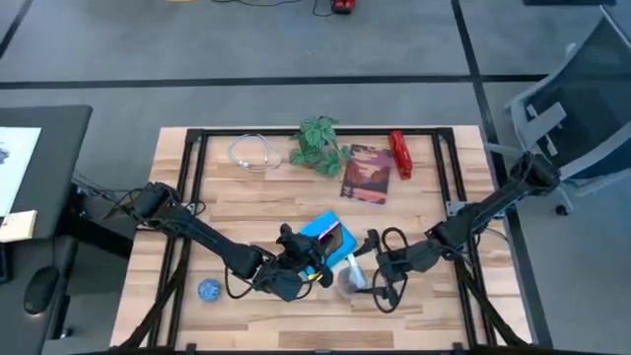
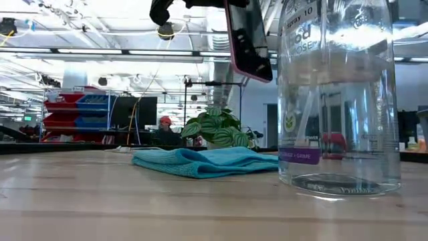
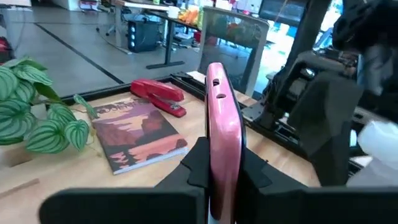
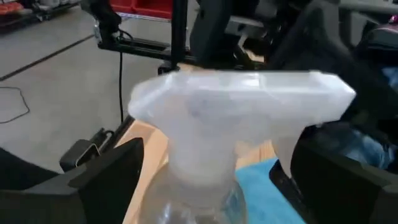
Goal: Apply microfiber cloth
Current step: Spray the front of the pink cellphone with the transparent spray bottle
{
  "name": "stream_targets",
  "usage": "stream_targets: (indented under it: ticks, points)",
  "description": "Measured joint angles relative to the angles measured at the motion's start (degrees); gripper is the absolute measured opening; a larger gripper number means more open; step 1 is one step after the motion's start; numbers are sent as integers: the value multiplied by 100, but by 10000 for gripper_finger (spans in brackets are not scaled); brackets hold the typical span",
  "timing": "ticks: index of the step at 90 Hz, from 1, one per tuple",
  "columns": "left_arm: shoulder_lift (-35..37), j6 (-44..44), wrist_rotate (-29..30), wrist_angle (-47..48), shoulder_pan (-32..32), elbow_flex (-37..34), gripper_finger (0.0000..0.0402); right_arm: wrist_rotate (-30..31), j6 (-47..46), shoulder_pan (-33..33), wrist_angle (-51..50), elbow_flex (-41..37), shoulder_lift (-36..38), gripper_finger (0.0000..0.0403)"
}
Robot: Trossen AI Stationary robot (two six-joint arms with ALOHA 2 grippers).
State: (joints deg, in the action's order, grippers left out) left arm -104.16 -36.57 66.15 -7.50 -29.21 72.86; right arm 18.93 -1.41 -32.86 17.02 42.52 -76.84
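My left gripper (image 3: pixel 222 171) is shut on a black phone in a pink case (image 3: pixel 222 124), which is held in the air above the table (image 2: pixel 249 40). Under it, the sky-blue microfiber cloth (image 2: pixel 204 161) lies crumpled flat on the wooden table (image 1: pixel 317 227). A clear spray bottle (image 2: pixel 334 100) with a white trigger head (image 4: pixel 239 102) stands on its base near the front edge. My right gripper (image 4: pixel 217 180) is open, with one finger on each side of the bottle's neck and a gap showing on both sides. My left gripper pinches the phone between its two fingers, one on each flat face, at the end nearest the wrist (image 3: pixel 224 177). The phone is seen edge-on and sticks out forward past the fingers. It is lifted clear of the table and tilted above the cloth.
At the back of the table are a potted plant (image 1: pixel 317 146), a book (image 1: pixel 365 175), a red stapler (image 1: pixel 399 155) and a coiled white cable (image 1: pixel 251 153). A small blue ball (image 1: pixel 209 290) lies near the front left. An office chair (image 1: pixel 582 108) stands off the right side.
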Motion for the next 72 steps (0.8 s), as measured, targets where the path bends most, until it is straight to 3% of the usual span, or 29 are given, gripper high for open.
stream_targets:
  ticks: [18, 46, 72]
  points:
    - [0, 216, 6, -61, -8, 0, 11, -217, -1, 32, -24, 0, -35, 374]
    - [0, 382, 9, -121, 87, 0, 11, -1290, 195, 294, -135, 0, -35, 374]
    - [0, 406, 9, -93, 85, 0, 11, -1371, 462, 386, -517, 0, 201, 374]
